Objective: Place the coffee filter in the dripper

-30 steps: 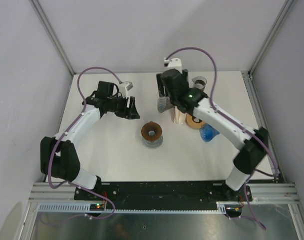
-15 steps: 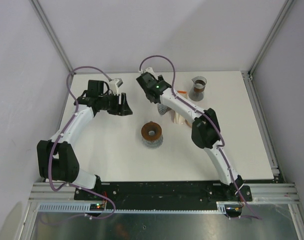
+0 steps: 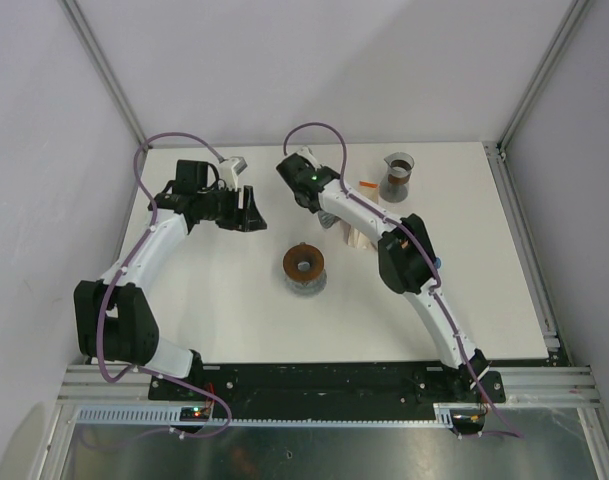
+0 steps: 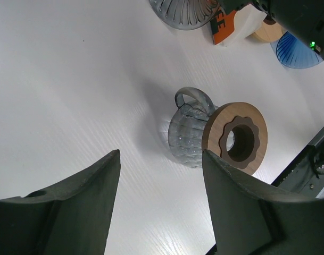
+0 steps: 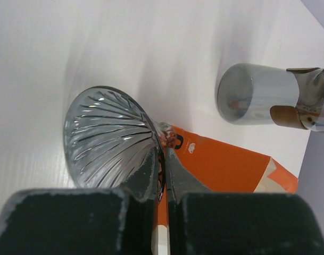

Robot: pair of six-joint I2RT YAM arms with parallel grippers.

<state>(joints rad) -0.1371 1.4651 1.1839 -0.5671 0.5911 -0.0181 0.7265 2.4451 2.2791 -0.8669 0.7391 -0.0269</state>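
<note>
From above I see the filter pack (image 3: 359,238) unopened beside the glass dripper (image 3: 304,266) — nothing placed yet. Left wrist: left gripper (image 4: 162,207) wide, empty. Right wrist: right gripper (image 5: 163,164) pinches the glass dripper (image 5: 106,139) rim — fetching a filter remains, I judge.

White table (image 3: 234,315): dripper (image 5: 108,138), carafe (image 3: 304,270), glass jug (image 3: 396,178)

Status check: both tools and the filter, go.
Left tool open, clear of wood-collared dripper. Right tool shut on ribbed dripper rim, beside orange filter pack. No loose filter in view; nothing blocking.
</note>
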